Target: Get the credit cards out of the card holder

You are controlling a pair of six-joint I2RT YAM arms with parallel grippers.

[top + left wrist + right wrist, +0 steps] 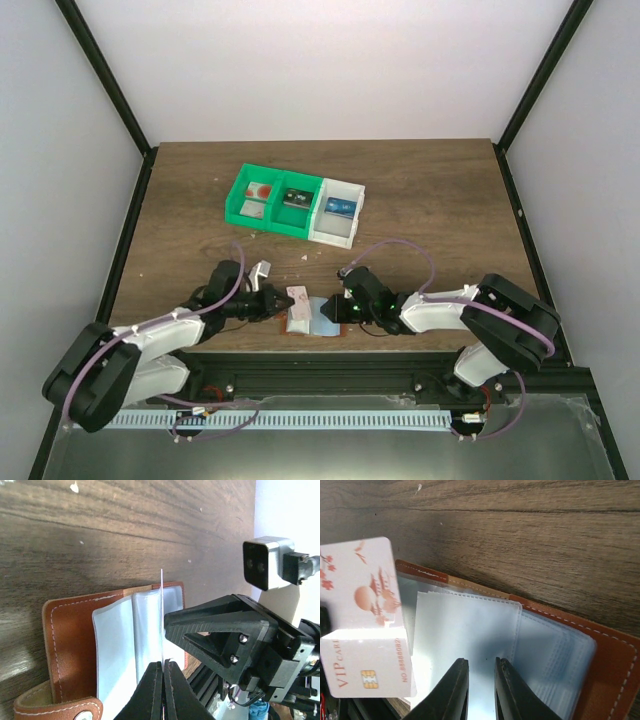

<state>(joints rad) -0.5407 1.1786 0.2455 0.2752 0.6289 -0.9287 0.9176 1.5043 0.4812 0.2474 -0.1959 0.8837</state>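
Observation:
The card holder (318,326), a reddish-brown leather wallet, lies open near the table's front edge, its pale grey-blue pockets (117,645) facing up. My left gripper (283,300) (163,667) is shut on a pale whitish-pink credit card (297,295). That card shows edge-on (162,615) in the left wrist view, standing over the pockets. In the right wrist view its face (365,665) shows a chip and "VIP" print, left of the holder (615,665). My right gripper (332,310) (481,667) sits on the pockets (470,630), its jaws a narrow gap apart with nothing between them.
A green-and-white three-compartment bin (296,222) stands further back at the table's middle, with red, dark and blue items inside. A small pale camera is mounted on my left arm. The table's front rail runs just below the holder.

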